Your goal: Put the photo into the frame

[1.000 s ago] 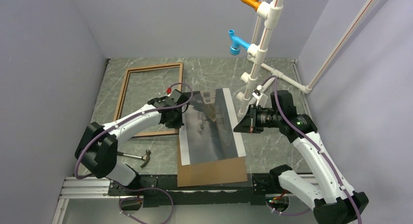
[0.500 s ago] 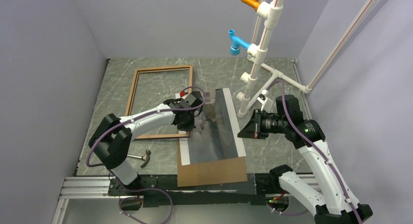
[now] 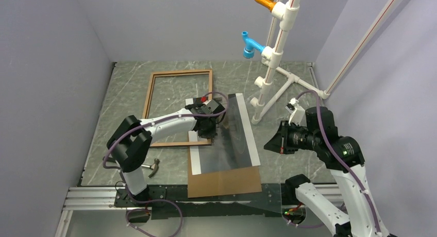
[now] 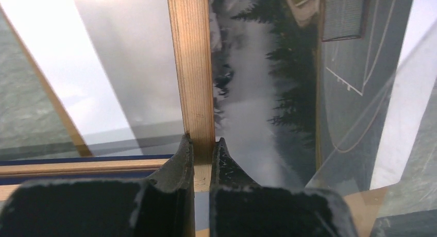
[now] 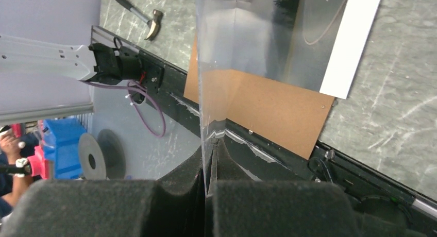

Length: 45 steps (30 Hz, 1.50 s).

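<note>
The step in hand looked to be setting the frame over the photo. The left gripper pinched the frame's right rail near its near corner, and that rail overlay the grey part of the photo, which lay on a brown board at the middle of the near edge. The frame's opening held only the photo's left strip, so I judged the next move to be a shift toward the right edge, clear of the clear sheet clamped in the right gripper.

The frame is brown wood; the photo grey, white-banded. The table is veined grey marble; the board brown.
</note>
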Motion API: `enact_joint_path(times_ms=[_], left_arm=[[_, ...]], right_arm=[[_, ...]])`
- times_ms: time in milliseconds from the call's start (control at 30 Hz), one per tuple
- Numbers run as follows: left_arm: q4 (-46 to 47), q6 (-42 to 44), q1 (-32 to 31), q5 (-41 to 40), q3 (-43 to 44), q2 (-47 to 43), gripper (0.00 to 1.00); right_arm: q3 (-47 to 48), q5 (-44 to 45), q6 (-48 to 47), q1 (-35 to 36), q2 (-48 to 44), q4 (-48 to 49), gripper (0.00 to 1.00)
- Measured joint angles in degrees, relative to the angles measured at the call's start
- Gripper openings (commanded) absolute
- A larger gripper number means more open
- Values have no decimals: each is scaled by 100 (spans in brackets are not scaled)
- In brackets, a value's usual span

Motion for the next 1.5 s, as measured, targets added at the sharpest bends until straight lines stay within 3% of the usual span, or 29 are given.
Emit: enact_joint_path(times_ms=[667,733,867,933,1000,1300,1500], left_arm=[[525,-557,-468,468,1235,1266,0],[610,-588,-518,540,1351,1342,10],[831,-566,-581,660,1355,1349,58],[1038,-586,-581,780,1320,1340,72],[1165,-520,-581,802,1231,1279,80],[1495,-249,-236,916,-170,-105,82],[1786,-22,686,1023,-1458,-1539,80]], right_arm=[[275,1180,85,0,-581,-1056,0],[275,1220,81,0,-586,-1082,0],[275,1311,63,0,-605,-1174,0],[275,1305,66,0,-612,-1187,0],[269,1300,63,-2,-619,-1191,0],[-55,1064,81,-9,-638,-975,0],[-393,750,146,-11,-761,-796,0]])
